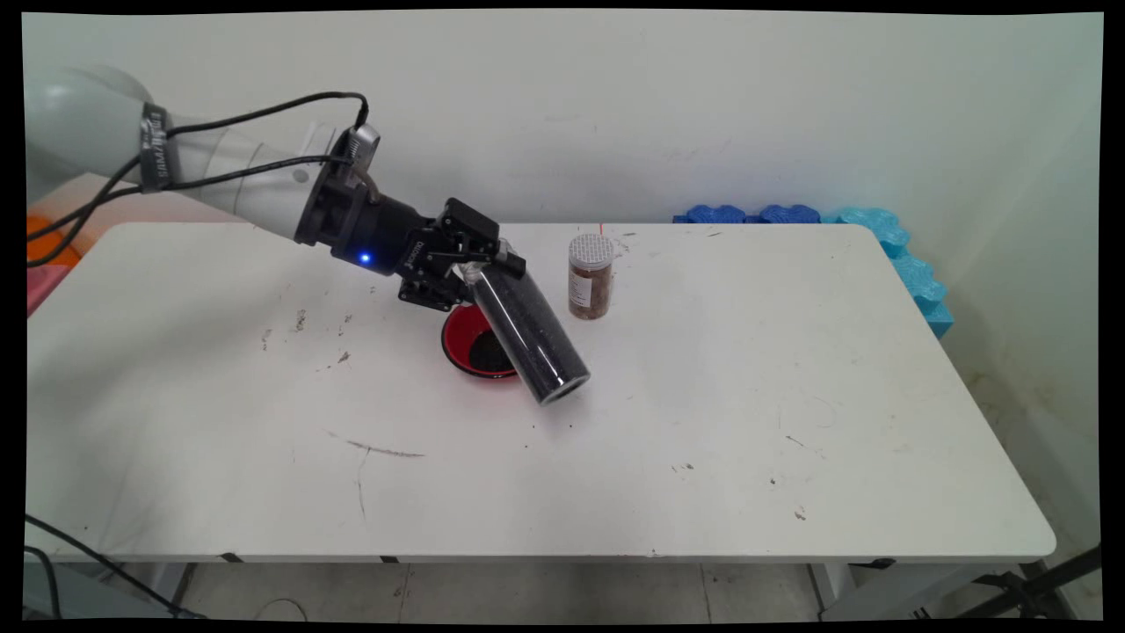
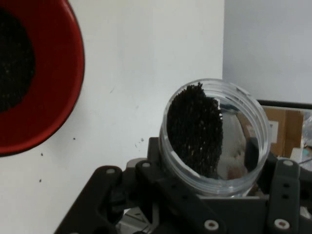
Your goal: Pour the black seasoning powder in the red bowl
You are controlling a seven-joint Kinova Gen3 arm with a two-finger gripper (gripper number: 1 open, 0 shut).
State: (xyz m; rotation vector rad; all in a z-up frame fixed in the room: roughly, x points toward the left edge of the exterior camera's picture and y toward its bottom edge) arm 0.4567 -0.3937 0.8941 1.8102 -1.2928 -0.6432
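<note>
My gripper (image 1: 490,264) is shut on a clear plastic jar (image 1: 527,330) of black grains, gripping it near its upper end. The jar hangs tilted, its lower end pointing toward the table's near right, above the right rim of a red bowl (image 1: 461,338). The bowl sits on the white table (image 1: 703,422) and holds a heap of the same black grains. In the hand view the jar (image 2: 214,136) shows an open mouth with grains banked against one side, between the gripper (image 2: 214,178) fingers (image 2: 285,190). The red bowl (image 2: 58,97) lies at that view's left.
A small jar (image 1: 590,277) with brown contents and a white perforated lid stands upright just right of the held jar. Blue foam blocks (image 1: 879,233) line the table's back right corner. Orange and pink items (image 1: 44,255) sit beyond the left edge.
</note>
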